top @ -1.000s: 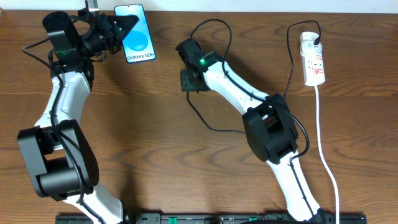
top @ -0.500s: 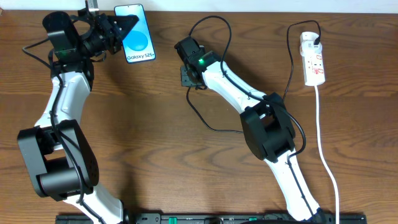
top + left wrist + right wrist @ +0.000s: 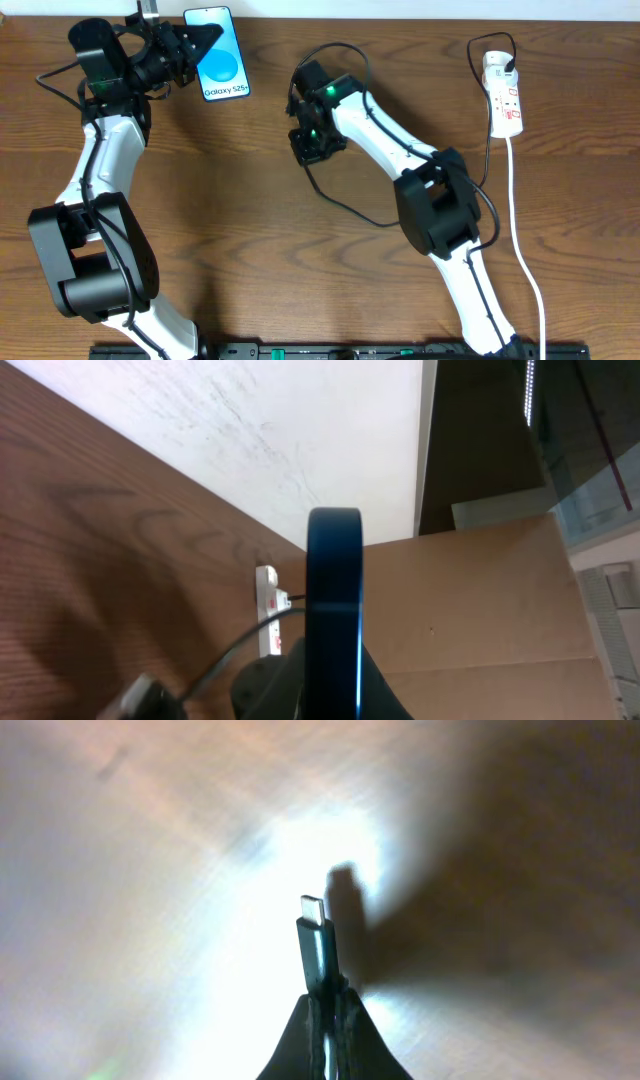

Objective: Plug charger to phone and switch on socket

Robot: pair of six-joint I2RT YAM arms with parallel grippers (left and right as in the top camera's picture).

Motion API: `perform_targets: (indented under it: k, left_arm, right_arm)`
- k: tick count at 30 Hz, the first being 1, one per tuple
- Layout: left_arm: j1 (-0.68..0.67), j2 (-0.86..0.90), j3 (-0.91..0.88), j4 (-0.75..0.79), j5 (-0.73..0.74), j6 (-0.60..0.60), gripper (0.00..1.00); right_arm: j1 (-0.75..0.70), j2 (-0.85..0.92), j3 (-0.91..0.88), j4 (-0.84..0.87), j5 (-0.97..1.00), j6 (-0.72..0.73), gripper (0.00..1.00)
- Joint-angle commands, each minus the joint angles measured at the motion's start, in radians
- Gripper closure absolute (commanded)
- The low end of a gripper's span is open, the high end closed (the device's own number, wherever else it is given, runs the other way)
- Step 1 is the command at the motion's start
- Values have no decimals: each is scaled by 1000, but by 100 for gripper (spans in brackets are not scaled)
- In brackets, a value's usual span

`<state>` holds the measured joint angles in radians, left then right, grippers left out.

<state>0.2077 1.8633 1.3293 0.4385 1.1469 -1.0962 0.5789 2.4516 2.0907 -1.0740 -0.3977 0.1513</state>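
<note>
The phone [image 3: 224,62], cyan screen up, is held up above the table's far left-centre, and my left gripper [image 3: 205,42] is shut on its left edge. In the left wrist view the phone [image 3: 335,590] shows edge-on between the jaws of the left gripper [image 3: 335,665]. Mid-table, my right gripper [image 3: 314,143] is shut on the charger's connector end. The small connector tip [image 3: 316,942] sticks up out of the right gripper [image 3: 327,1005] just above the wood. The charger's black cable [image 3: 345,208] loops around the right arm towards the white socket [image 3: 503,97] at the far right.
The socket's white cord [image 3: 520,220] runs down the right side to the front edge. A white wall and a cardboard panel [image 3: 480,610] stand beyond the table's far edge. Both arm bases sit at the near edge.
My right gripper has shut on the connector end and shifted a little towards the near side, turning its wrist; the cable loop moved with it. Left arm and phone have not moved.
</note>
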Motion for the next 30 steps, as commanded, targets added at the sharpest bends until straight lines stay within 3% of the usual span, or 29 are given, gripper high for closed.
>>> perform_targets:
  k: [1, 12, 16, 25, 30]
  left_arm:
    - [5, -4, 12, 12, 26, 3, 93]
    - [5, -4, 12, 12, 63, 15, 92]
    - [5, -5, 12, 12, 67, 15, 93]
    - [5, -4, 12, 12, 73, 21, 93]
    - [5, -5, 12, 12, 73, 21, 93]
  right_arm:
    - [-20, -141, 3, -42, -229, -166, 99]
    - [-43, -260, 3, -121, -511, -136, 99]
    - [-43, -256, 1, -140, -491, -137, 99]
    - [-29, -256, -76, -116, -73, -8, 99]
    - [-1, -256, -206, -2, 32, 59, 99]
